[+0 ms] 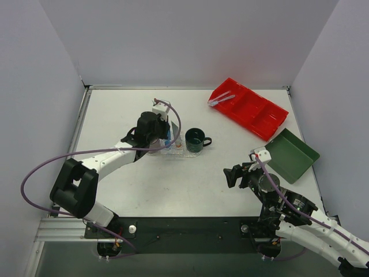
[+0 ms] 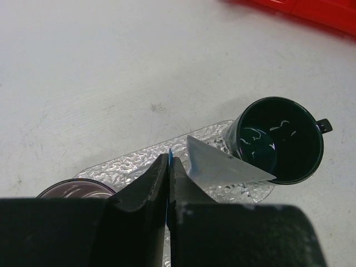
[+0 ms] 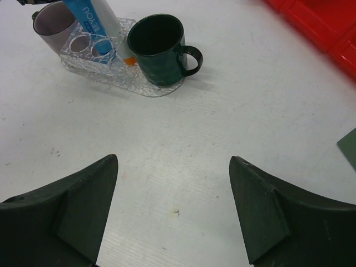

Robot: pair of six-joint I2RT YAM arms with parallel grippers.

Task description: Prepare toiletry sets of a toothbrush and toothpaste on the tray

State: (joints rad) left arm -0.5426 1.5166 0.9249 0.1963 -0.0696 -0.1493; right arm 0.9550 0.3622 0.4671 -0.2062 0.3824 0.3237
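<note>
The clear textured tray (image 1: 173,154) (image 2: 133,164) (image 3: 105,75) lies mid-table. My left gripper (image 1: 167,139) (image 2: 169,158) hovers over it, its jaws pressed on the thin top edge of the blue toothpaste tube (image 2: 170,151) (image 3: 89,19), which stands upright on the tray. A white wedge-shaped tube (image 2: 222,167) leans beside it on the mug side. Two wrapped toothbrushes lie in the red bin. My right gripper (image 1: 232,176) (image 3: 173,158) is open above bare table, right of the tray, with nothing between its fingers.
A dark green mug (image 1: 196,140) (image 2: 281,139) (image 3: 160,47) stands at the tray's right end and a mauve cup (image 2: 75,192) (image 3: 50,22) at its left end. The red compartmented bin (image 1: 251,108) sits back right, a dark green rectangular tray (image 1: 293,154) at the right edge.
</note>
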